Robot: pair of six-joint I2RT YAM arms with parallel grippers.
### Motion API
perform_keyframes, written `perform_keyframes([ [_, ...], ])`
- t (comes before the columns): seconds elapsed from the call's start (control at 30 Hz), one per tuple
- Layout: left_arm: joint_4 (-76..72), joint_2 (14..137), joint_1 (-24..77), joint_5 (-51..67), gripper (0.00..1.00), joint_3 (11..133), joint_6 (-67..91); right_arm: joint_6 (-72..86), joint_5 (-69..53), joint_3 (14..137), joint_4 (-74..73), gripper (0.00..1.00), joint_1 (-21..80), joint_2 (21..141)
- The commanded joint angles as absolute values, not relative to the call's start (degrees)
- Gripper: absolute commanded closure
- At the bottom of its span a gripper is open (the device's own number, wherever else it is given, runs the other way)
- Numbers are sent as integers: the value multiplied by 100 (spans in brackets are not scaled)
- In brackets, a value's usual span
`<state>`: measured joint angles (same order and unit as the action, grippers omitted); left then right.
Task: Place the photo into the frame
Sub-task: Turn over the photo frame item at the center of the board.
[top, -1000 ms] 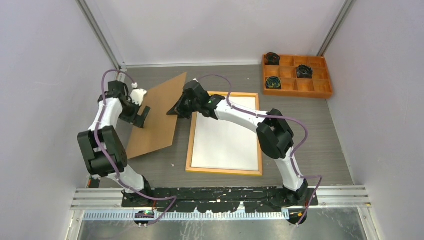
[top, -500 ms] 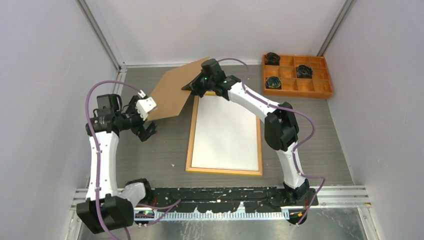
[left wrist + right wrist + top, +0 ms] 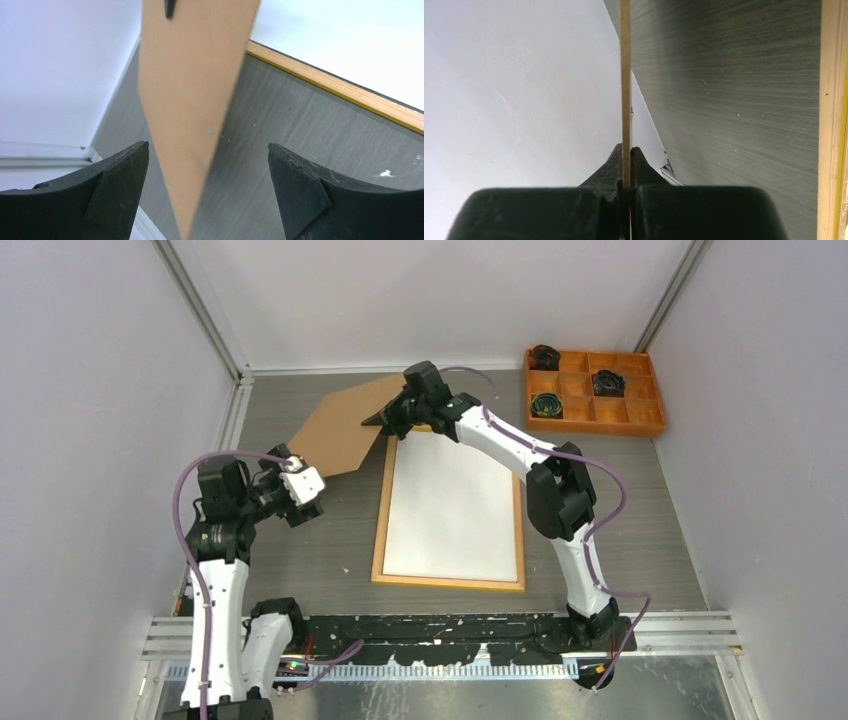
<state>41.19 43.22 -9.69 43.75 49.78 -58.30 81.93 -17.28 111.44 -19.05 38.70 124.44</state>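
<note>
Photo (image 3: 452, 505) lies white back up inside the frame (image 3: 448, 582), which rests flat on the table (image 3: 620, 510) with its wood-coloured back upward. Both sit just beside and below the right gripper (image 3: 626, 150), on the side toward its own arm base. The right gripper is clamped shut on the middle of one edge of the brown backing board (image 3: 340, 430) and holds it tilted off the table. From the pinch the board spreads away to the gripper's left. The left gripper (image 3: 207, 146) stands wide apart and holds nothing. In its wrist view the board's low corner hangs between the two fingers (image 3: 120, 190), and neither pad appears to touch it. The frame's yellow-edged rail runs ahead of this gripper and to its right.
</note>
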Motion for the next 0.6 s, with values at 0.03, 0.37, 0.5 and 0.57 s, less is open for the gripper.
perform_keyframes([
  [0.03, 3056, 4384, -577, 4231, 13, 4983, -5841, 8702, -2132, 10987, -1059, 99, 4013, 11778],
  [0.37, 3954, 4636, -287, 4409, 28, 5404, -6356, 9127, -2099, 10894, -776, 99, 4252, 11679],
  [0.5, 3348, 4588, -246, 4082, 47, 5305, -6026, 9154, -2087, 10859, -793, 99, 4334, 11630],
  [0.57, 3280, 4615, -237, 3997, 63, 5355, -6018, 9135, -2115, 10820, -792, 99, 4347, 11576],
])
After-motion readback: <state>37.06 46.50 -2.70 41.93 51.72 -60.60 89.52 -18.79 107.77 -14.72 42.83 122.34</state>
